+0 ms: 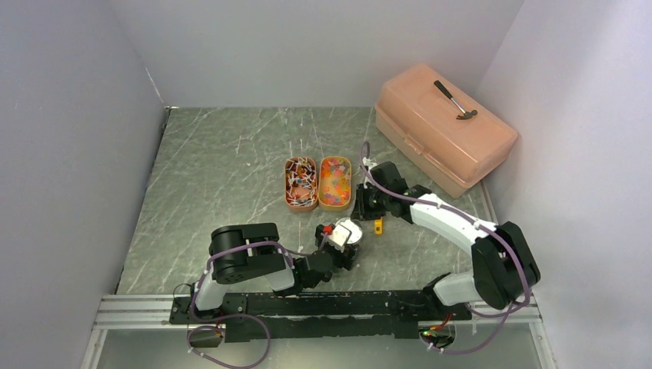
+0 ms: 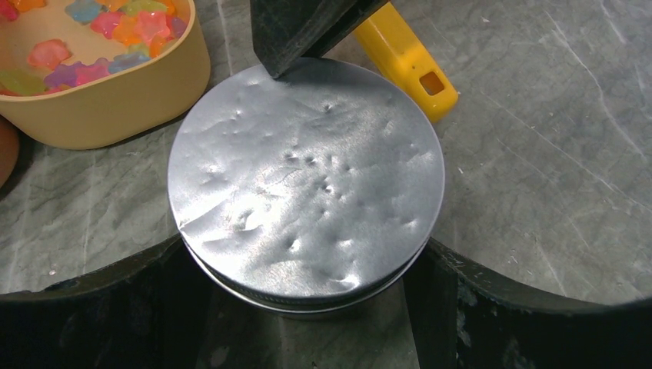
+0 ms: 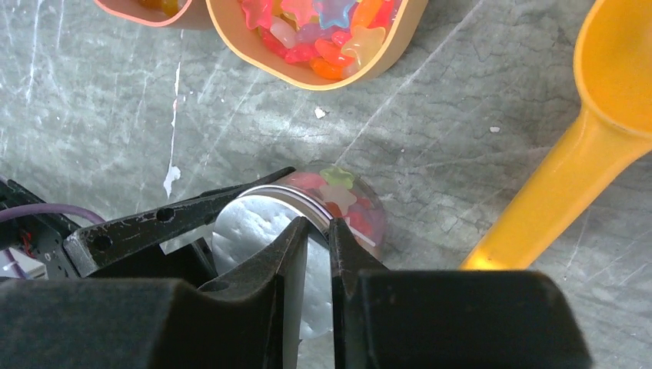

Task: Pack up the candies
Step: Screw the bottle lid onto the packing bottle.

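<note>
A small clear jar (image 3: 350, 207) holding gummy candies stands on the table under a round silvery lid (image 2: 307, 184), which also shows in the top view (image 1: 345, 232). My left gripper (image 2: 304, 307) grips the jar from both sides; its fingers (image 2: 477, 300) press against the jar just under the lid. My right gripper (image 3: 315, 234) is pinched on the lid's far rim. Behind the jar, one orange tray (image 1: 301, 183) holds lollipops. The tray (image 1: 335, 181) beside it holds gummy candies (image 3: 323, 31).
The yellow scoop (image 3: 607, 115) lies just right of the jar, its handle (image 2: 407, 61) close to the lid. A pink toolbox (image 1: 444, 127) with a hammer (image 1: 455, 100) on top stands at the back right. Walls close in the left, back and right.
</note>
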Motion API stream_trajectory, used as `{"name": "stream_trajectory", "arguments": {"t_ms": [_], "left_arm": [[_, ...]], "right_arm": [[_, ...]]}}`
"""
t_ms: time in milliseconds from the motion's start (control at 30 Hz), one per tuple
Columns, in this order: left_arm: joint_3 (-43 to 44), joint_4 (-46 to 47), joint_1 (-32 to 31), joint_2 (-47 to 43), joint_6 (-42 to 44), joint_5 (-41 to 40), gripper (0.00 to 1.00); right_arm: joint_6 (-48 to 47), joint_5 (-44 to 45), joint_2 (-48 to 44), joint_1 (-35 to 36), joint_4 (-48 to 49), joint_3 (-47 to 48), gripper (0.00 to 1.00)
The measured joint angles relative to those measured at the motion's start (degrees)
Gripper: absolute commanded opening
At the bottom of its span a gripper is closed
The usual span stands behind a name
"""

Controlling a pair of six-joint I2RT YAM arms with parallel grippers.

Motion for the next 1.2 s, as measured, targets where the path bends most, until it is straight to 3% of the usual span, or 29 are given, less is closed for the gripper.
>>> {"name": "stream_trajectory", "arguments": {"t_ms": [400, 800, 1200], "left_arm": [[0.0, 0.1, -0.6, 0.0, -0.1, 0.6, 0.68], [0.1, -0.3, -0.7, 0.0, -0.1, 0.5, 0.68], [2.2, -4.4, 0.2, -0.4, -1.2, -0.5, 0.68]], "right_arm": [[3.0, 7.4, -11.2, 3.6, 5.5, -9.9, 0.10], [9.2, 11.4, -23.4, 6.8, 3.5, -17.9, 0.07], [13.3, 3.2, -29.1, 10.9, -13.8, -17.0, 0.08]]}}
